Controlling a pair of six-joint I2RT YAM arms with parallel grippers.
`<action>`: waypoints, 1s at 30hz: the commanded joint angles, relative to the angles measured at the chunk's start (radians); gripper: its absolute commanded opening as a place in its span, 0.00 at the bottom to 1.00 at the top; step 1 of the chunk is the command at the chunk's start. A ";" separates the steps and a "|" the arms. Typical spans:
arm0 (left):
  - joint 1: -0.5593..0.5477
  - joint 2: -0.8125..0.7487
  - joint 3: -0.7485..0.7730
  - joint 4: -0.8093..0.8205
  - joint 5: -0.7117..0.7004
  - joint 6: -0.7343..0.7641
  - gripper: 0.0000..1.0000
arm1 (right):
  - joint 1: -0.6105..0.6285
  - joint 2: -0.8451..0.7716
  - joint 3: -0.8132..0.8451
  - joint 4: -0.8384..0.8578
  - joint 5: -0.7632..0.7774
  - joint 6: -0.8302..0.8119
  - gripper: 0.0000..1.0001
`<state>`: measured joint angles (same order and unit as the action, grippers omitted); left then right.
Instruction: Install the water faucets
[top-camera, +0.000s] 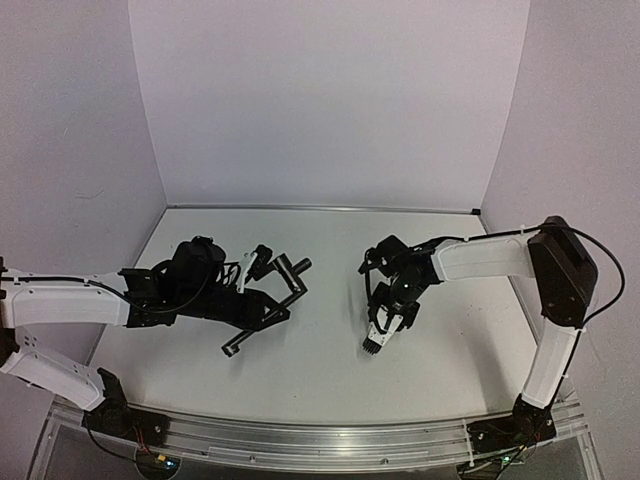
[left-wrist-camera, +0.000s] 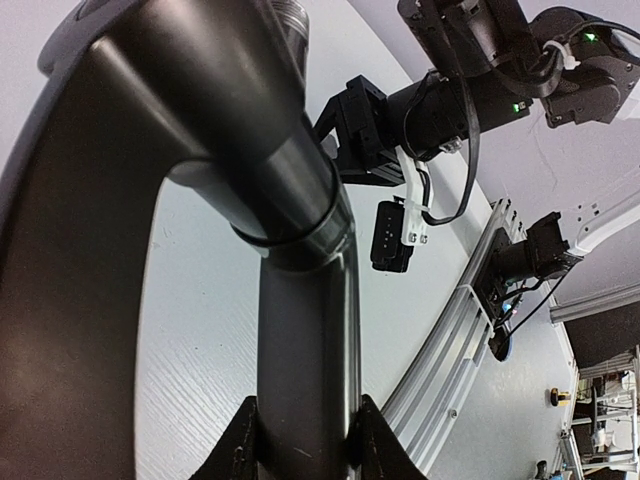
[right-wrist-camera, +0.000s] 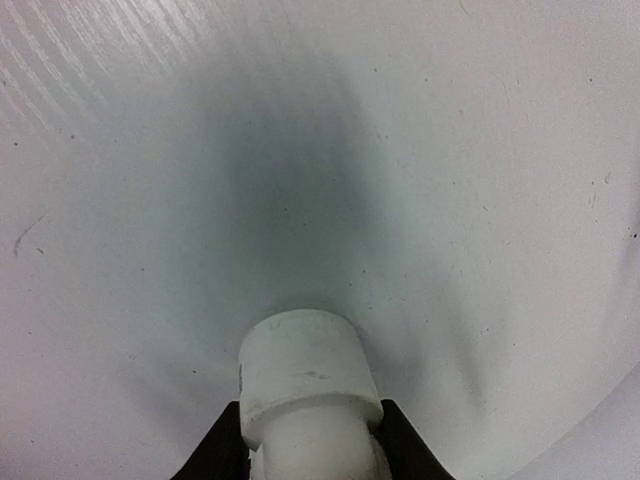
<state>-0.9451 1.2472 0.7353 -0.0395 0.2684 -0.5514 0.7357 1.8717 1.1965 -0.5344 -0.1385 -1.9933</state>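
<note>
White enclosure walls (top-camera: 330, 100) stand on three sides of a white bench (top-camera: 330, 390), with an aluminium rail (top-camera: 320, 437) along the near edge where both arm bases sit.

The left arm (top-camera: 70, 300) reaches in low from the left side. Its dark wrist sits over the left-centre of the bench. The right arm (top-camera: 480, 258) rises at the right edge, folds back toward the centre and points its tool downward at the bench surface.

The left end effector (left-wrist-camera: 310, 440) is clenched on the black pipe (left-wrist-camera: 290, 250). The left wrist view shows both fingers (left-wrist-camera: 245, 445) pressed against the shaft, one on each side. In the top view the black pipe lies at a diagonal over the left-centre of the bench. Its long leg slants toward the near-left and its short bent end points right, toward the other arm. It cannot be told from these views whether the pipe's low tip touches the bench.

The right end effector (right-wrist-camera: 305, 450) is well apart from the pipe, right of centre, with its tip close above the bench. It is grasping the white fitting (right-wrist-camera: 305, 385). In the right wrist view both dark fingertips (right-wrist-camera: 220, 450) sit against the narrower body just under the wider round cap. The fitting points away from the camera at the bench, with a soft shadow on the surface beyond it. It cannot be told whether the fitting rests on the bench or hangs just above it.
</note>
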 joint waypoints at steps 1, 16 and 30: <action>0.004 0.003 0.060 0.098 0.012 0.016 0.00 | 0.004 0.011 0.010 -0.002 -0.002 -0.223 0.29; 0.004 -0.052 0.078 0.039 0.101 0.244 0.00 | -0.034 -0.144 0.356 -0.331 -0.224 0.448 0.00; -0.059 -0.096 0.197 -0.063 0.278 0.460 0.00 | -0.089 -0.372 0.492 -0.371 -0.542 0.527 0.00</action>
<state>-0.9861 1.2190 0.8282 -0.1516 0.4772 -0.1914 0.6397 1.5586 1.6765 -0.8760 -0.5619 -1.4872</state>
